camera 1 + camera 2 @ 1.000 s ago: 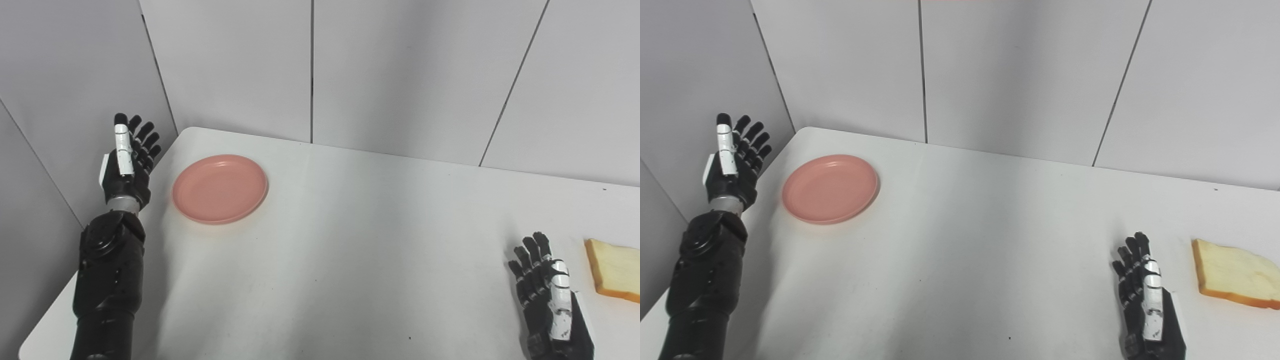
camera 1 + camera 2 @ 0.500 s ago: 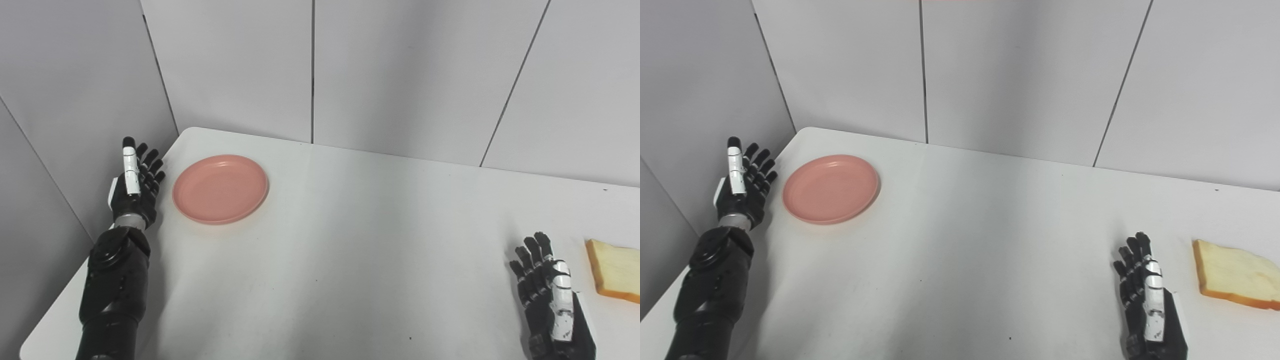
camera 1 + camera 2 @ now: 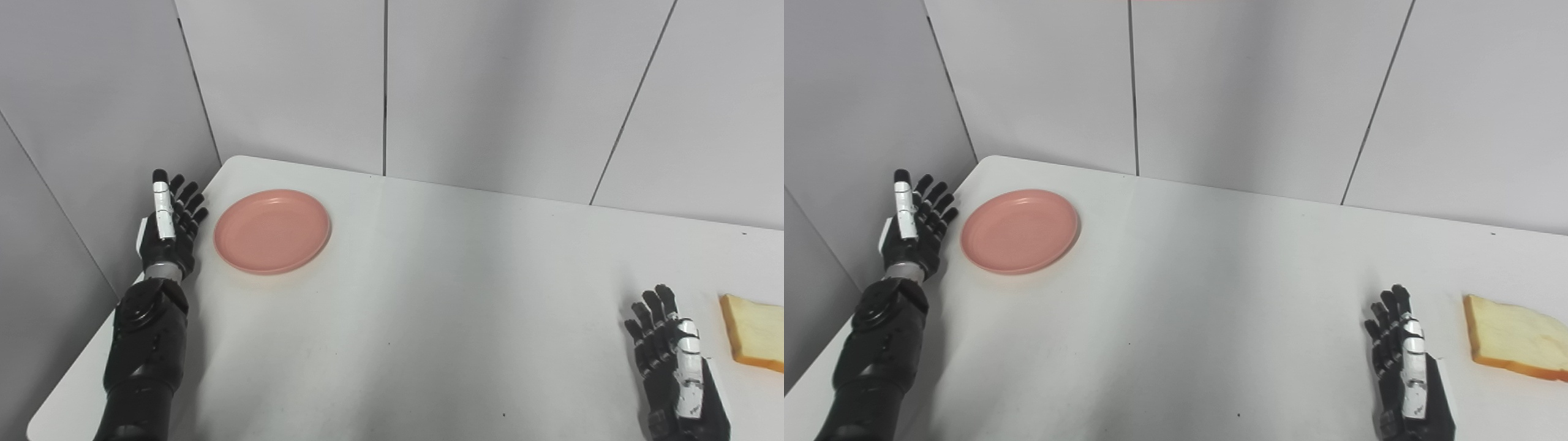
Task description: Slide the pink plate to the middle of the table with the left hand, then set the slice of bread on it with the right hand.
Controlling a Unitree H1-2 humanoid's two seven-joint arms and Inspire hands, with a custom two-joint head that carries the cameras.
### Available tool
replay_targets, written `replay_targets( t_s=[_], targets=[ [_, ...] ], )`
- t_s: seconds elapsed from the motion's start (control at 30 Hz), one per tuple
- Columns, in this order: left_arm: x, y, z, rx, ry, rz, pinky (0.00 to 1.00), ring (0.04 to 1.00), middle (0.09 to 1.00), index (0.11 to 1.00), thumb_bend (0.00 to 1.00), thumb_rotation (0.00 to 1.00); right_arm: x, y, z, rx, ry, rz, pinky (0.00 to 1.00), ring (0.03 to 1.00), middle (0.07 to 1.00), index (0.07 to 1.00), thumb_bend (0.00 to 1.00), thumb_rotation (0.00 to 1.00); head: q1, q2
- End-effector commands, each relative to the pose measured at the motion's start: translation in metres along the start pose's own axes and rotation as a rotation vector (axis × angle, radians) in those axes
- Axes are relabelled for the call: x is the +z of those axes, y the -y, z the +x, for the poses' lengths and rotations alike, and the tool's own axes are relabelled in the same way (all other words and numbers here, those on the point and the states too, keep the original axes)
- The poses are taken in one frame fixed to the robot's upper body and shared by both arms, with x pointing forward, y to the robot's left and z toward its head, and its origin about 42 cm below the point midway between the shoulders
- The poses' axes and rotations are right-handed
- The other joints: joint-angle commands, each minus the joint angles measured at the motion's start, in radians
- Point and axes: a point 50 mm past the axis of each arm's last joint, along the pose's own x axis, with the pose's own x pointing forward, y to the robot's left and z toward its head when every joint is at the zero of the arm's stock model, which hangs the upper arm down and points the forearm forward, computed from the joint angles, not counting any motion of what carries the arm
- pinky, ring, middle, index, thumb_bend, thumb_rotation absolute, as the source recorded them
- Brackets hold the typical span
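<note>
The left hand (image 3: 166, 236) is held beside the pink plate (image 3: 272, 231), fingers spread wide, nothing grasped; the right hand (image 3: 674, 367) likewise, near the bread (image 3: 752, 332).

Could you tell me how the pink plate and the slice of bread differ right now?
The pink plate is round and lies far left beside the left hand; the slice of bread is squarish, pale with a brown crust, near right. Both lie flat on the table, untouched.

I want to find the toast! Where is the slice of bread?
The slice of bread lies flat on the white table at the near right edge of both views, just right of the right robot hand, untouched.
</note>
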Motion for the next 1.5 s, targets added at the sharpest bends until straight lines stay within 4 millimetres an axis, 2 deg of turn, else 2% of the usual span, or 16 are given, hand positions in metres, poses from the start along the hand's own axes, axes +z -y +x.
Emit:
replay_targets(
  t_s=[0.0, 0.13, 0.33, 0.5, 0.6, 0.7, 0.9, 1.0, 1.23, 1.47],
  targets=[
    [0.003, 0.012, 0.007, -0.043, -0.007, -0.007, 0.93, 0.915, 0.904, 0.908, 0.88, 0.93, 0.013, -0.002, 0.005, 0.020, 0.049, -0.001, 1.00, 1.000, 1.000, 1.000, 0.51, 1.00, -0.001, 0.000],
    [-0.007, 0.018, 0.008, -0.086, -0.049, -0.008, 0.97, 0.942, 0.926, 0.933, 0.88, 0.94, 0.012, -0.003, 0.005, 0.020, 0.049, -0.002, 1.00, 1.000, 1.000, 1.000, 0.51, 1.00, -0.005, -0.002],
    [-0.025, 0.030, 0.008, -0.122, -0.114, -0.002, 0.96, 0.945, 0.934, 0.945, 0.91, 0.95, 0.012, -0.003, 0.005, 0.024, 0.052, 0.005, 1.00, 1.000, 1.000, 1.000, 0.52, 1.00, -0.009, 0.001],
    [-0.045, 0.044, 0.005, -0.167, -0.150, -0.002, 0.95, 0.941, 0.924, 0.911, 0.87, 0.95, 0.013, -0.004, 0.005, 0.029, 0.057, 0.005, 1.00, 1.000, 1.000, 1.000, 0.52, 1.00, -0.014, 0.003],
    [-0.057, 0.054, 0.001, -0.202, -0.163, 0.017, 0.92, 0.916, 0.904, 0.893, 0.88, 0.92, 0.013, -0.004, 0.005, 0.029, 0.055, 0.002, 1.00, 1.000, 1.000, 1.000, 0.53, 1.00, -0.019, 0.004],
    [-0.065, 0.067, -0.006, -0.231, -0.170, 0.041, 0.91, 0.905, 0.892, 0.881, 0.87, 0.93, 0.014, -0.005, 0.005, 0.027, 0.053, 0.006, 1.00, 1.000, 1.000, 1.000, 0.52, 1.00, -0.023, 0.005],
    [-0.073, 0.090, -0.021, -0.289, -0.203, 0.021, 0.92, 0.909, 0.896, 0.882, 0.87, 0.92, 0.013, -0.006, 0.006, 0.029, 0.063, 0.011, 1.00, 1.000, 1.000, 1.000, 0.53, 1.00, -0.038, 0.009],
    [-0.075, 0.097, -0.029, -0.318, -0.219, 0.028, 0.94, 0.919, 0.908, 0.903, 0.88, 0.93, 0.012, -0.006, 0.007, 0.028, 0.063, 0.001, 1.00, 1.000, 1.000, 1.000, 0.54, 1.00, -0.052, 0.013],
    [-0.080, 0.113, -0.045, -0.367, -0.243, 0.009, 0.93, 0.909, 0.898, 0.884, 0.90, 0.90, 0.009, -0.007, 0.007, 0.035, 0.065, 0.004, 1.00, 1.000, 1.000, 1.000, 0.56, 1.00, -0.075, 0.021],
    [-0.081, 0.137, -0.062, -0.474, -0.248, 0.013, 0.94, 0.923, 0.910, 0.894, 0.87, 0.91, 0.009, -0.010, 0.006, 0.027, 0.059, -0.017, 1.00, 0.997, 1.000, 1.000, 0.57, 1.00, -0.104, 0.032]
  ],
)
